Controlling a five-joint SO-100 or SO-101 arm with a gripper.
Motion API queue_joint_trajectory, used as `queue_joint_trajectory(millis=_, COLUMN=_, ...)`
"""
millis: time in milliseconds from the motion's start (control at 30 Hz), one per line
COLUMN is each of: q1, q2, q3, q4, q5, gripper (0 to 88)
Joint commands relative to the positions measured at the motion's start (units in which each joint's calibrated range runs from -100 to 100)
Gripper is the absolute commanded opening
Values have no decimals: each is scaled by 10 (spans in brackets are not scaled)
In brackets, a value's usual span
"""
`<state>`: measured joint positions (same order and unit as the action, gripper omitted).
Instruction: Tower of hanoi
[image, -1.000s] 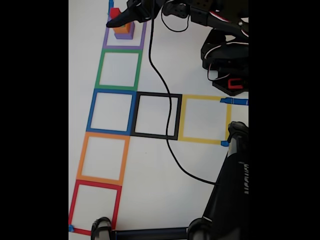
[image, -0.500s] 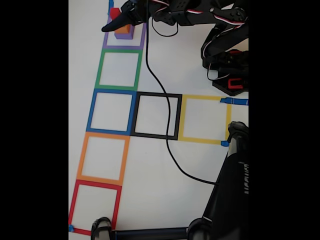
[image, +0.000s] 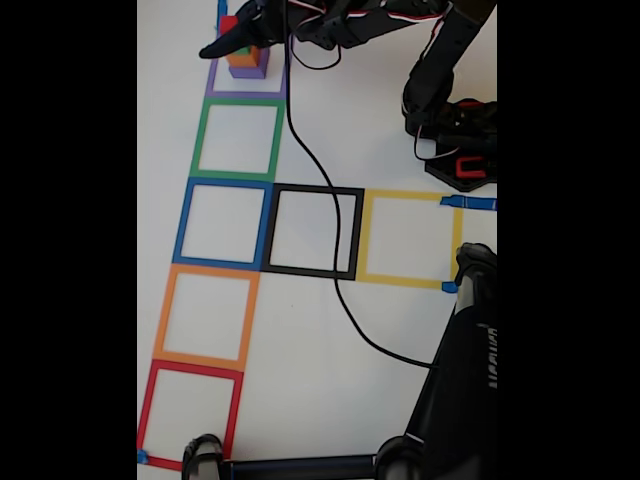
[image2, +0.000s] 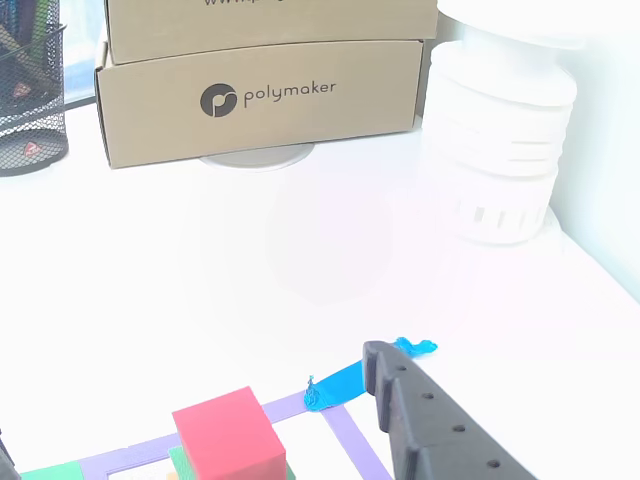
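The gripper (image: 222, 47) reaches in from the right of the fixed view to the top of the cube stack, its dark tip lying across the stack's upper part. In the other view one black perforated finger (image2: 420, 425) rises just right of the red cube (image2: 228, 438), apart from it by a narrow gap; the second finger just shows at the lower left edge, so the jaws are spread. The stack sits inside the purple tape square (image: 247, 92) at the far end of the column of squares: purple cube (image: 249, 70) lowest, orange cube (image: 243, 59) on it, a sliver of green cube (image2: 178, 462) under the red.

To take the red cube cleanly, the fingers should straddle only that top block, square to its faces, and close without nudging the pieces below.

Beyond the stack stand two stacked cardboard boxes (image2: 260, 95) and a white cylinder (image2: 495, 150); the arm's base (image: 455, 135) is partly cropped
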<state>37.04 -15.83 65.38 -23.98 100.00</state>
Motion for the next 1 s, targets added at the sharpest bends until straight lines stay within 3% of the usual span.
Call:
queue_joint_trajectory(millis=0, q1=-3, q2=20, q3=-7, q4=-48, q5=0, gripper=464)
queue_joint_trajectory(millis=967, q1=-56, q2=99, q3=14, q4=-114, q5=0, gripper=389)
